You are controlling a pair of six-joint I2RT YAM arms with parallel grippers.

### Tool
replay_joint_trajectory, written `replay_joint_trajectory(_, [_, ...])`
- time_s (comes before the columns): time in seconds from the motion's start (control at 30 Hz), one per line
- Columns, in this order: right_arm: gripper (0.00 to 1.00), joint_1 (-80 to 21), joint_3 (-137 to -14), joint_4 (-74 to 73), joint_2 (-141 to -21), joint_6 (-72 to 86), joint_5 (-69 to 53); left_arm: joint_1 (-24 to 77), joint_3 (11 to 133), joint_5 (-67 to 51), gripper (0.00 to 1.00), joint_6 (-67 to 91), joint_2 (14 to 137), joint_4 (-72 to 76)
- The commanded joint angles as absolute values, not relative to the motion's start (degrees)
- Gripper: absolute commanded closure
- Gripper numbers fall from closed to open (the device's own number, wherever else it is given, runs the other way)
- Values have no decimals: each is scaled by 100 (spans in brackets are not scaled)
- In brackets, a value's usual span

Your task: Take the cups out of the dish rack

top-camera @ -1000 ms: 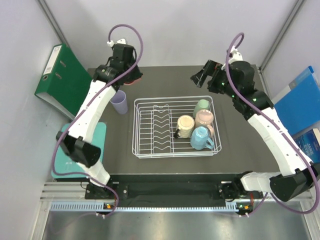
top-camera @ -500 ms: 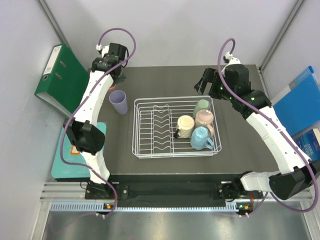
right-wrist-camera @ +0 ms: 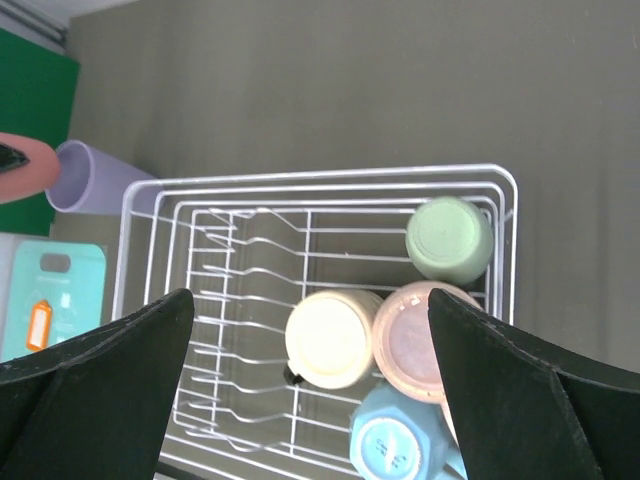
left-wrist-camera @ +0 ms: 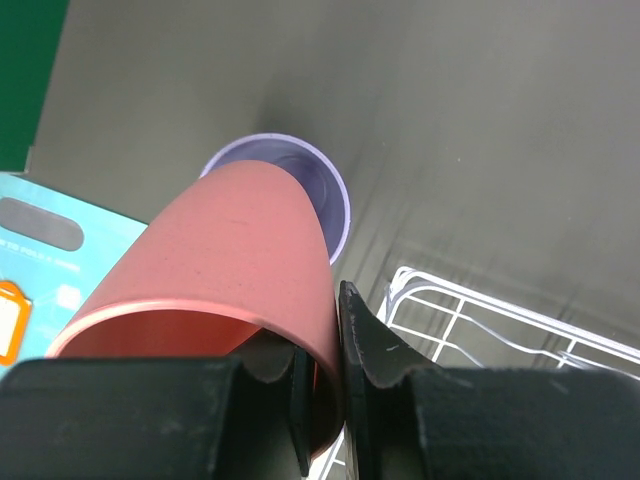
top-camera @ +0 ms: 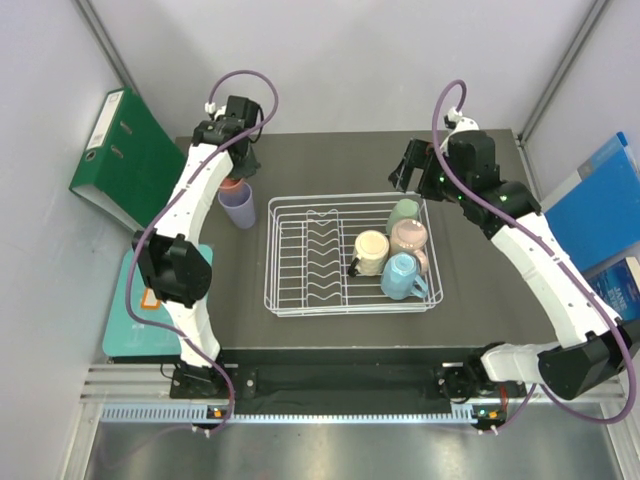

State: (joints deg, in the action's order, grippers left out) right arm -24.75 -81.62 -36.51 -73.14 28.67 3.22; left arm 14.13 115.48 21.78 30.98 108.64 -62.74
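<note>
Gripper (left-wrist-camera: 325, 350) at left, pink cup (left-wrist-camera: 235, 255) nearer lavender cup (left-wrist-camera: 318, 180)

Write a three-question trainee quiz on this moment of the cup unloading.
1. True or false: the right gripper is shut on a cup.
2. What colour is the held cup in the left gripper? A salmon pink; B light blue; C cream.
3. Which cup stands on the table outside the dish rack?

Key: 1 false, it is open over the rack, holding nothing. 2 A. 3 the lavender cup.
</note>
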Motion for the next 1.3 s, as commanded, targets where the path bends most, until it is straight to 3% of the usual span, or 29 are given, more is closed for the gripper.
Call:
replay_joint_trajectory(0.0, [1,-2549,-8104,-3516,-7286,2769,378,1389,11224,2057,100,3190,10881,-5889])
replay_joint_trajectory(0.4, [0,-2540,-7998,-3559,-7260,2725,396,1275,10652,1758,100,3401,11101,-5405])
replay_joint_trajectory(0.47, [0,-2549,-7989,-3551,-7268,2707,422,1274,10687,1732,94,3419,11092,-5388])
replay_joint_trajectory(0.57, [0,-2549,-7981,-3542,-7269,2698,431,1274,10749,1775,77,3428,10995,-5300])
replay_joint_trajectory(0.6, [0,-2549,-7980,-3551,-7269,2698,431,1274,10775,1828,66,3419,10952,-5265])
replay_joint_trajectory(0.77, [0,-2540,-7972,-3524,-7286,2690,422,1274,10854,2003,41,3436,10785,-5177])
replay_joint_trajectory(0.93, [1,-2549,-7972,-3516,-7304,2611,422,1274,10592,2066,29,3515,10249,-4625])
replay_joint_trajectory(1.17, [0,-2593,-7507,-3700,-7365,2312,747,1397,8580,1565,20,4112,8231,-2448])
replay_joint_trajectory(1.27, [0,-2602,-7427,-3761,-7540,2127,966,1879,8323,1800,18,4009,7876,-2329])
